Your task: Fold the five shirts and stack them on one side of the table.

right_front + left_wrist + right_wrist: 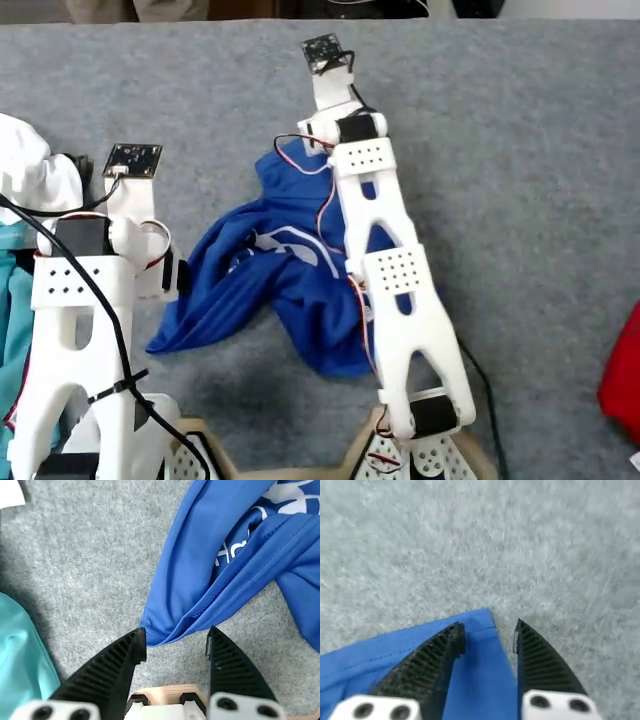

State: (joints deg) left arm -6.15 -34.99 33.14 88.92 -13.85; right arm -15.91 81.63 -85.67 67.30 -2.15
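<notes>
A crumpled blue shirt (260, 270) with white print lies on the grey table between the two arms. My left gripper (176, 632) is open, well above the table. A folded hem corner of the blue shirt (200, 555) lies below its fingertips. The right arm stretches over the shirt to its far corner. There my right gripper (489, 626) is open, its fingers standing on either side of the pointed corner of the blue shirt (480, 670). Neither gripper holds the cloth.
A white shirt (35, 170) and a teal shirt (10, 290) lie heaped at the table's left edge, and the teal shirt (20, 650) lies close to my left gripper. A red shirt (625, 375) lies at the right edge. Bare grey table (520, 150) spreads at the far right.
</notes>
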